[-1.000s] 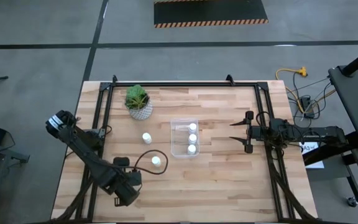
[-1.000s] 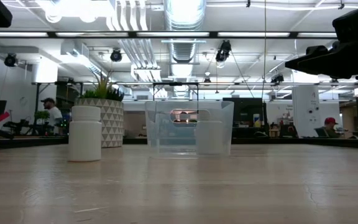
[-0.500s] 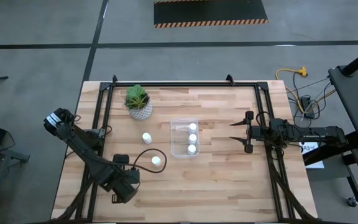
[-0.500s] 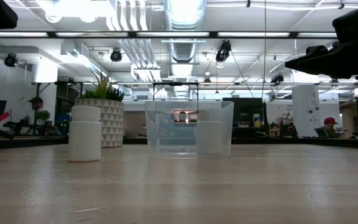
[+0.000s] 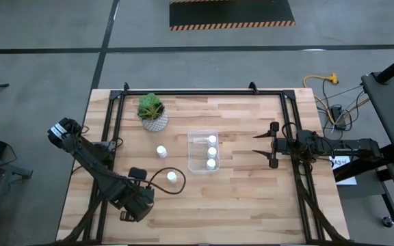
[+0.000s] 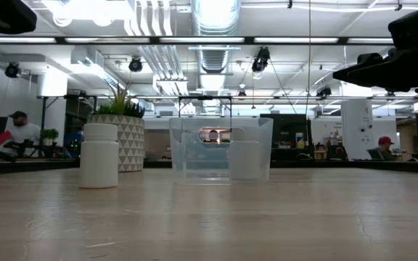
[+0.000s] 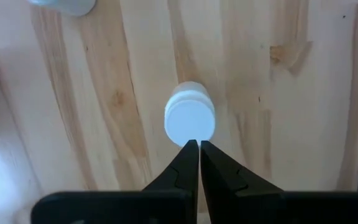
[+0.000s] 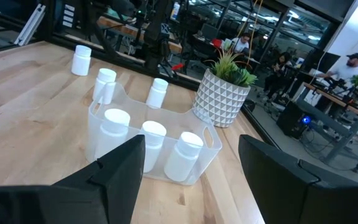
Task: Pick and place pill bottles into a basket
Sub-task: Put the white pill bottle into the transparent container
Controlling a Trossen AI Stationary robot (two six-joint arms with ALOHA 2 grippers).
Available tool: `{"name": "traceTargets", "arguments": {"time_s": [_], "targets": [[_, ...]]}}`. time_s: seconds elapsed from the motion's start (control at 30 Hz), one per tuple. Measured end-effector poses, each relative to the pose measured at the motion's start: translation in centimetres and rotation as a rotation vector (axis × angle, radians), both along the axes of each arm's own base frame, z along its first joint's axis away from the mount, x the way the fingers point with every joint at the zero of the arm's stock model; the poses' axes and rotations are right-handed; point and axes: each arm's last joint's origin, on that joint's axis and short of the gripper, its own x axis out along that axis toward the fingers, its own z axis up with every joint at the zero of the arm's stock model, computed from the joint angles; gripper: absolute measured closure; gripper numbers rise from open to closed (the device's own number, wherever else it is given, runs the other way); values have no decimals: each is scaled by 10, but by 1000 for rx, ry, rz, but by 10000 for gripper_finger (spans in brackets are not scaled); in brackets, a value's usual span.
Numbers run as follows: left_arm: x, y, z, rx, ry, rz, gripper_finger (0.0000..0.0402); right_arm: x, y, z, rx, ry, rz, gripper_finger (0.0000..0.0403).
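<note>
Three bottles (image 5: pixel 211 152) are stood in the basket (image 5: pixel 192 152); three are left on the table. Left gripper (image 7: pixel 198 148), shut, is hung over one (image 7: pixel 190 117); right gripper (image 5: pixel 259 145) is parked open

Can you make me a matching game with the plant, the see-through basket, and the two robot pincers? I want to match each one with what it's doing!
Things:
1. potted plant
2. basket
3. left pincer
4. right pincer

States:
A. open, empty, beside the basket
B. holds three pill bottles
C. shut, above a loose pill bottle
D. stands near the table's far left corner

Pairs: 1-D, 2-B, 3-C, 4-A
</note>
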Motion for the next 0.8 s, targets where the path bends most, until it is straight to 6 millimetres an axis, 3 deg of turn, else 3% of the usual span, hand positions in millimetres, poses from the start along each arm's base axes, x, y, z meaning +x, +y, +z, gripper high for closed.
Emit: {"name": "traceTargets", "arguments": {"time_s": [0.37, 0.6, 0.8], "targets": [[-3, 5, -9, 22, 16, -258, 402, 0, 0, 0, 0, 0, 0, 154], [2, 5, -7, -21, -26, -330, 401, 0, 0, 0, 0, 0, 0, 154], [5, 2, -6, -41, -63, -354, 351, 0, 0, 0, 0, 0, 0, 154]]}}
